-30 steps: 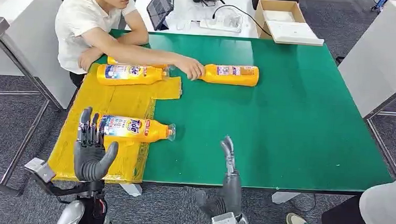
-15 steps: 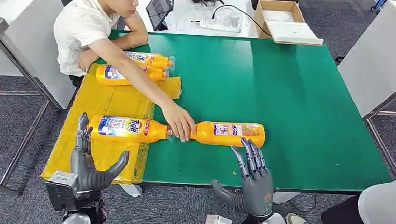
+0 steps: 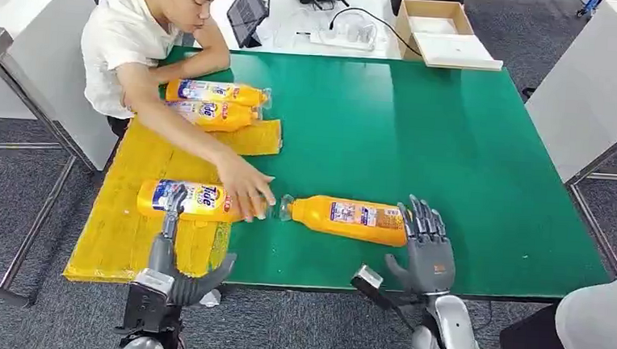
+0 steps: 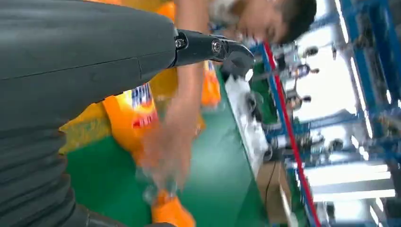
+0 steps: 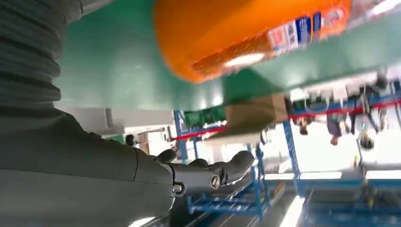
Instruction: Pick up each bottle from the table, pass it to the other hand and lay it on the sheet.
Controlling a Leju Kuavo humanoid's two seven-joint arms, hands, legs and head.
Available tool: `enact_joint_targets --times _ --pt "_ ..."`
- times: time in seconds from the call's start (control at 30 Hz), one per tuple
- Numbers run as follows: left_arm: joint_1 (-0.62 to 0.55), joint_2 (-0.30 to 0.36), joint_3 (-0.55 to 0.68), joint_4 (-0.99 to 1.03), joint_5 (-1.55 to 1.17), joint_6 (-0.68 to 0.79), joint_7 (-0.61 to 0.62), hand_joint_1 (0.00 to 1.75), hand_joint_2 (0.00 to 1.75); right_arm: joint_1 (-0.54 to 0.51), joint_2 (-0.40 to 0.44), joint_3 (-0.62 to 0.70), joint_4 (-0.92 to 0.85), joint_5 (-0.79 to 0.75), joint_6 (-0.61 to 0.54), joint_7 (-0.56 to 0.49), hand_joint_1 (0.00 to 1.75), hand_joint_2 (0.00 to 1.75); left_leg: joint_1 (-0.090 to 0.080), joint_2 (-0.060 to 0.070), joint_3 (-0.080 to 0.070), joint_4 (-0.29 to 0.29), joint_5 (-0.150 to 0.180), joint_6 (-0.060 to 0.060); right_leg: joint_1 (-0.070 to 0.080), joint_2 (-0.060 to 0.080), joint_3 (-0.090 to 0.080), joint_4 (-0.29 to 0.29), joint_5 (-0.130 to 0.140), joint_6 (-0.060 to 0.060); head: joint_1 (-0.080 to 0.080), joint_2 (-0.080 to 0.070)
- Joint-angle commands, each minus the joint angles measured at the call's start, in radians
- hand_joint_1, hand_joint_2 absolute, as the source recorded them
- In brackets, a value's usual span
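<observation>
Green matting covers the large table (image 3: 468, 152), and a yellow plastic sheet (image 3: 140, 164) is spread along its left side. Behind the table, a white desk (image 3: 298, 28) with a tablet, cables and an open cardboard box (image 3: 439, 29) is seen. A person in a white shirt (image 3: 123, 38) is seated at the far left corner, and an arm is stretched across the sheet; the person's hand (image 3: 247, 195) lies over the neck of the near orange detergent bottle with a blue label (image 3: 186, 201), which rests on the sheet.

The left hand (image 3: 172, 255) is raised at the near edge of the sheet, with fingers apart and nothing held; one finger stands just in front of that bottle, though contact cannot be judged. The right hand (image 3: 425, 246) is spread wide with its fingertips (image 3: 418, 213) at the base of the orange bottle lying on the green mat (image 3: 347, 219); it seems to touch the base, but no grasp is seen.

Two more orange bottles, the farthest one (image 3: 217, 94) and the one just in front of it (image 3: 212, 114), lie side by side at the far end of the sheet.
</observation>
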State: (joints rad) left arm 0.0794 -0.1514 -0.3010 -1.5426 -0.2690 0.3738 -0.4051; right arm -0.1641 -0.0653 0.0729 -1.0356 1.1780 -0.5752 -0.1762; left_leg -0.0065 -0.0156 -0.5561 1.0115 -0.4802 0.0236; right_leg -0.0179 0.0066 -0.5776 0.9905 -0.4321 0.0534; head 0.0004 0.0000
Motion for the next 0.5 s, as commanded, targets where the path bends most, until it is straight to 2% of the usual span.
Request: enact_joint_targets --times 0.03,0.17,0.43,0.5 --pt "-0.059 0.01 -0.071 0.129 -0.003 -0.014 0.005 0.0 1.75 -0.181 -0.008 0.105 0.285 -0.002 0.025 0.018 0.0 1.75 0.001 0.002 0.003 -0.001 0.0 -0.001 0.001 0.001 0.002 -0.002 0.001 -0.002 0.0 0.0" --pt "-0.07 0.014 -0.082 0.136 -0.012 -0.018 0.011 0.0 1.75 -0.221 0.009 0.15 0.353 -0.005 0.073 0.034 0.0 1.75 0.001 0.003 0.003 -0.001 0.0 -0.002 0.001 0.002 0.003 -0.002 0.001 -0.002 0.0 0.0" --pt "-0.08 0.013 -0.096 0.141 -0.015 -0.024 0.014 0.0 1.75 -0.261 0.029 0.174 0.401 0.0 0.088 0.056 0.0 1.75 0.001 0.003 0.001 -0.001 0.0 -0.002 0.001 0.002 0.001 -0.001 0.001 -0.002 0.0 0.0" --pt "-0.083 0.013 -0.102 0.141 -0.015 -0.03 0.019 0.0 1.75 -0.282 0.032 0.188 0.432 0.004 0.137 0.082 0.0 1.75 0.001 0.001 0.001 0.0 0.0 -0.002 0.001 0.0 0.001 0.0 0.0 -0.002 0.0 0.0"
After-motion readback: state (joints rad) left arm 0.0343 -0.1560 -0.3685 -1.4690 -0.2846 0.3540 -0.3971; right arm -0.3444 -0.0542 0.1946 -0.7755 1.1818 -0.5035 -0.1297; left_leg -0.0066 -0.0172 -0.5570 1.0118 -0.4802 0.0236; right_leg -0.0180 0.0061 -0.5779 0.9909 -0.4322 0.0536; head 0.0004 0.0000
